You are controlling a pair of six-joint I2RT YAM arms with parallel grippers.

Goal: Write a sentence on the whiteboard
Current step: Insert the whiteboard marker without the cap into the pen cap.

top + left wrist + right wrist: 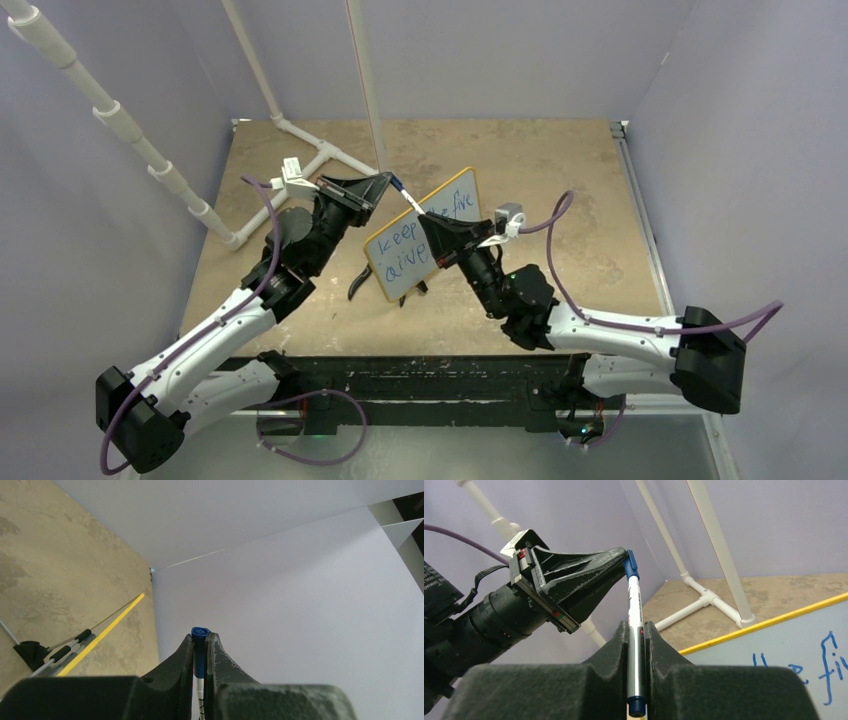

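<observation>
The whiteboard (392,284), yellow-framed, stands tilted on black feet at the table's middle. The sentence (405,236) is blue lettering in two lines beginning "keep"; part of it shows in the right wrist view (829,665). A white marker (405,197) with a blue cap spans between both grippers above the board's top edge. My left gripper (386,182) is shut on the blue cap (200,632). My right gripper (430,222) is shut on the marker's barrel (634,600), its dark blue end toward the camera. The left gripper (621,560) also shows in the right wrist view.
A white pipe frame (320,160) lies on the table at the back left, with an upright pole (365,80) behind the board. Purple-grey walls close in three sides. The board's yellow edge (100,637) and a black foot (30,652) show in the left wrist view.
</observation>
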